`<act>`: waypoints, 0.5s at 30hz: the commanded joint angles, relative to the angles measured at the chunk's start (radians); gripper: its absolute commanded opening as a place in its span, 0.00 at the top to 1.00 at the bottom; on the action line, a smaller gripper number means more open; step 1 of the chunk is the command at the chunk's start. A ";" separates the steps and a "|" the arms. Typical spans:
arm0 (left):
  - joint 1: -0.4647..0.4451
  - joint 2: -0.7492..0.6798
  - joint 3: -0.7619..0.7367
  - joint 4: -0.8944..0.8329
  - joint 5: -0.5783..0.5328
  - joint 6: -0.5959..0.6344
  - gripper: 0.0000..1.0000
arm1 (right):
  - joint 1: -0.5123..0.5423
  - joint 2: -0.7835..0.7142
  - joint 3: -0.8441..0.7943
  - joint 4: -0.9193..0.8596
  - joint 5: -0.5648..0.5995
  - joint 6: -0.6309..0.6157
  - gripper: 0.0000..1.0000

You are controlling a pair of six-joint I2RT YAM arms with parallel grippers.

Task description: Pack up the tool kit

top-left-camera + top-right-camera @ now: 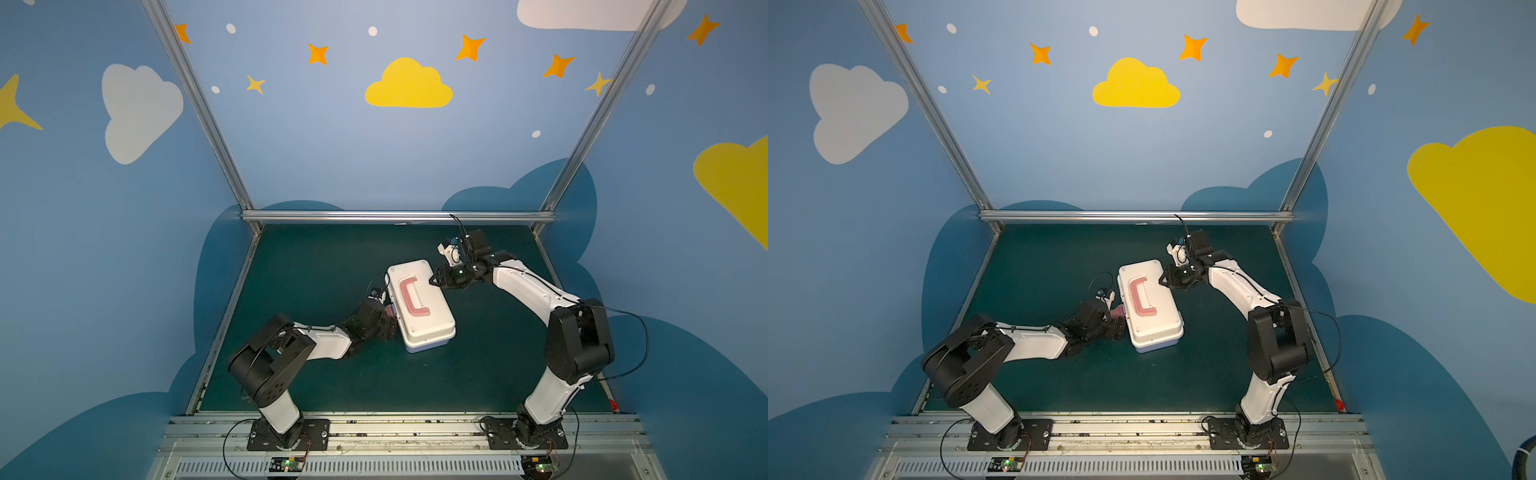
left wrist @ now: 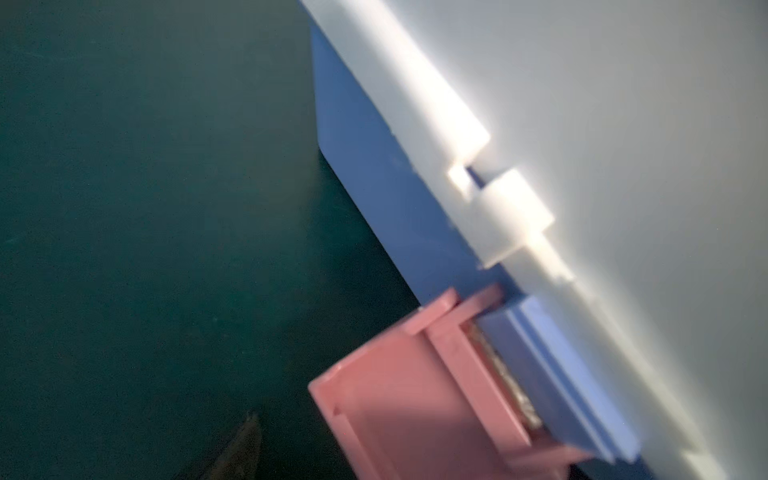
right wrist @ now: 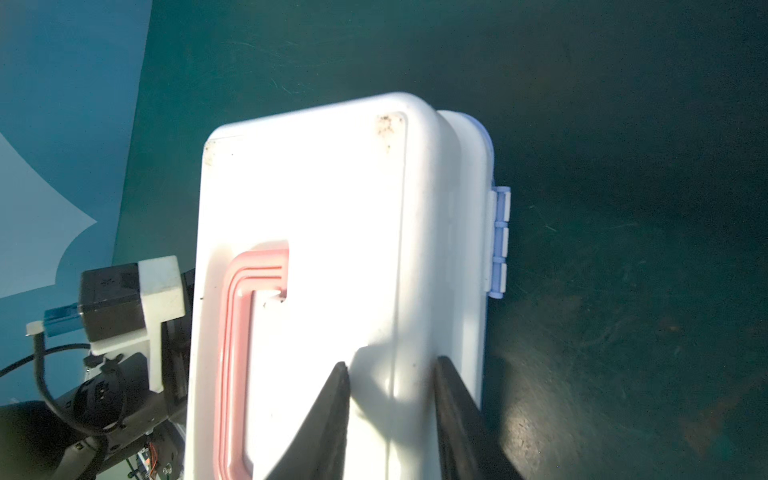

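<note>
The white rounded plastic tool kit case [image 1: 430, 328] is lying closed mid-frame, its pink latch flap [image 2: 415, 407] jutting unfastened beside the left gripper [image 1: 390, 321] (grip: I cannot tell), and with the right gripper [image 3: 390, 365] parted and empty at the lid [image 3: 332, 187], pressing the latch is risking sliding it.

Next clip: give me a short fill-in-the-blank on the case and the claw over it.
1. The case is ___, not open.
2. Its handle lies ___ on the lid.
3. The latch is coloured ___.
4. The right claw is over the lid with its fingers apart, gripping ___.

Missing words: closed; flat; pink; nothing.
</note>
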 commanded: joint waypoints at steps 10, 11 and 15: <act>0.013 -0.108 -0.009 -0.032 -0.130 -0.042 0.18 | 0.051 0.018 -0.047 -0.111 -0.109 -0.008 0.67; 0.015 -0.109 -0.002 -0.042 -0.132 -0.046 0.22 | 0.051 0.018 -0.047 -0.112 -0.111 -0.008 0.67; 0.018 -0.104 0.007 -0.032 -0.087 -0.059 0.29 | 0.053 0.013 -0.051 -0.110 -0.109 -0.010 0.67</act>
